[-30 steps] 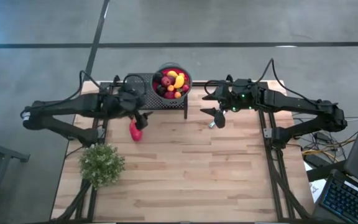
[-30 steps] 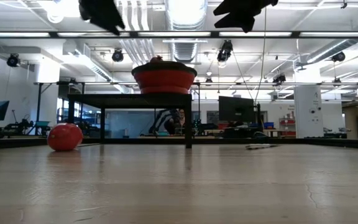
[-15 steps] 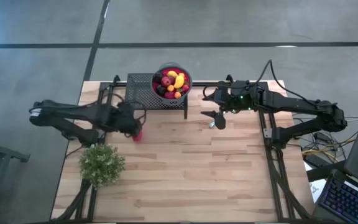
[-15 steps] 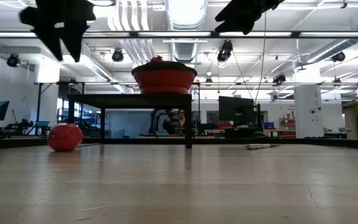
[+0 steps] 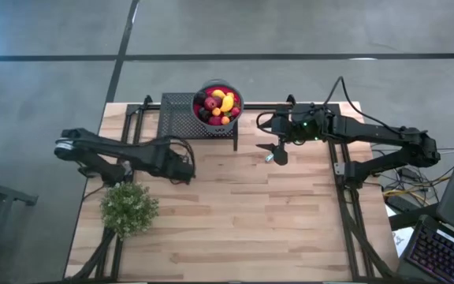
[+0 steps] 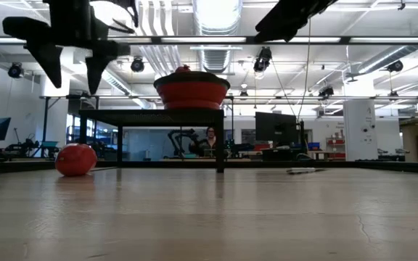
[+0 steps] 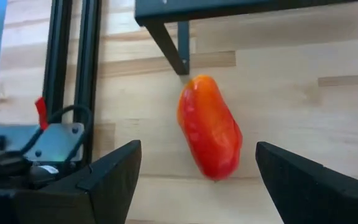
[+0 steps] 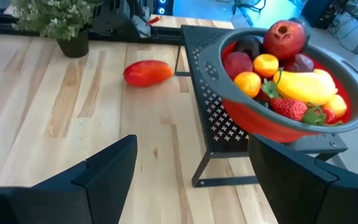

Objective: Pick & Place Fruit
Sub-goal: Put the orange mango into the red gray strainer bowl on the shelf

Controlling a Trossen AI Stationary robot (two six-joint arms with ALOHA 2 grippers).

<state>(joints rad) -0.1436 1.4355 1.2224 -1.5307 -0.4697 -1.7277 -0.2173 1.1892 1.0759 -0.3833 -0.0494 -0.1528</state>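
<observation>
- Left hand (image 6: 70, 69) is hanging above the bench (image 5: 243, 213) with its fingers (image 7: 110, 180) spread apart, nothing between them. From the left wrist view it's right over the big red fruit (image 7: 209, 126), which shows in the gap between the fingers but isn't touched.
- That big red fruit is an elongated red-orange piece lying on its side on the bench, just beside a front leg of the black mesh stand (image 5: 181, 114). In the low view it sits on the wood under the left hand, off to the side of the stand.
- From above, the left hand covers the fruit, so you can't see it there.
- Right hand (image 5: 272, 150) is on the other side of the stand, up in the air, fingers (image 8: 104, 174) also apart and empty. Its camera looks across at the stand.
- The rest of the fruit (image 8: 284, 74) is piled in the red bowl (image 8: 272, 127) with a grey rim, which sits on top of the stand at the end nearer the right hand. Yellow, orange, dark maroon and red pieces, plus a strawberry.
- A bushy green plant (image 5: 128, 207) in a pot stands on the bench, nearer the front edge than the stand, on the left arm's side.
- Something small and silvery (image 5: 268, 157) lies on the bench right by the right hand, can't tell what.
- A person (image 6: 210, 138) shows in the room behind the stand.
</observation>
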